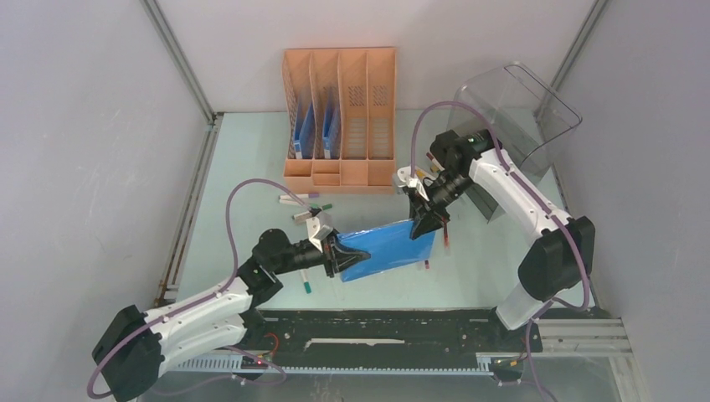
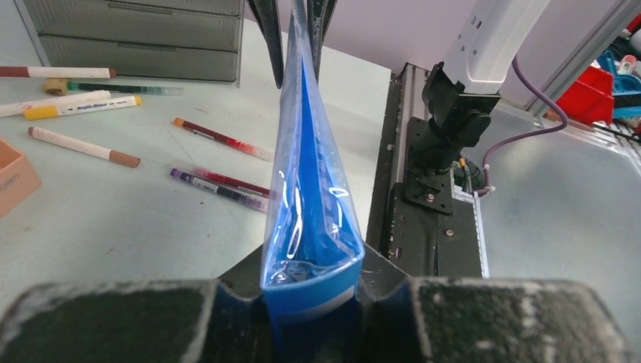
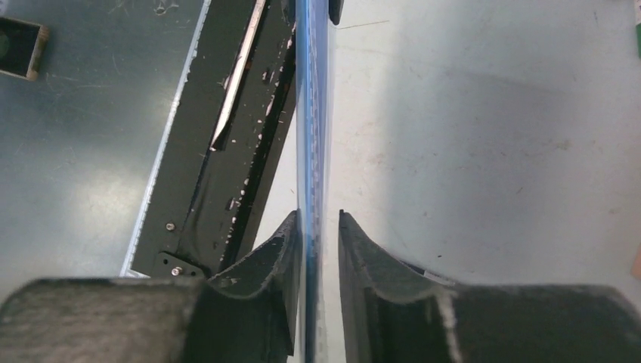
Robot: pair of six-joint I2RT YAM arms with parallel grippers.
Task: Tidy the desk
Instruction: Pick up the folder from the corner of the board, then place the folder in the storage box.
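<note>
The left gripper [image 1: 345, 258] pinches one end of a blue folder [image 1: 389, 249], held on edge above the desk [image 1: 251, 159], which lies under both grippers. The folder's long axis runs straight out from those fingers to the right gripper [image 1: 419, 227]. That gripper's jaws stand slightly apart round the far end, one pad seemingly clear. The left arm likely carries the folder next.

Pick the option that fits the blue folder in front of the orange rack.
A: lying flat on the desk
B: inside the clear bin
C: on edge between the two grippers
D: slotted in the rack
C: the blue folder stands on edge, one end pinched in the left gripper, the other between the fingers of the right gripper.
</note>
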